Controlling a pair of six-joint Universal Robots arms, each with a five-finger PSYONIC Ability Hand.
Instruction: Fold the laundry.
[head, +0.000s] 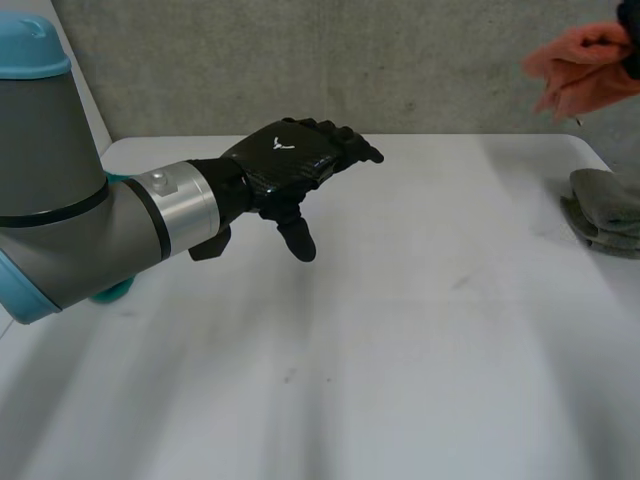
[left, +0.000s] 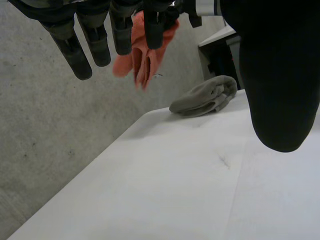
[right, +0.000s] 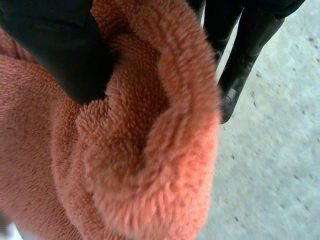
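Note:
An orange fleecy cloth (head: 585, 65) hangs bunched in the air past the table's far right corner. My right hand (right: 55, 45) is shut on it, with the thumb pressed into its folds (right: 150, 150) and the fingers (right: 245, 45) behind it. My left hand (head: 290, 160) hovers open above the left part of the white table (head: 400, 330), fingers straight and holding nothing. In the left wrist view the orange cloth (left: 145, 55) dangles beyond the fingertips (left: 80, 50) of my left hand.
A grey folded cloth (head: 605, 210) lies at the table's right edge, below the orange cloth; it lies near the table's far corner (left: 205, 96) in the left wrist view. A concrete wall (head: 330, 60) stands behind the table.

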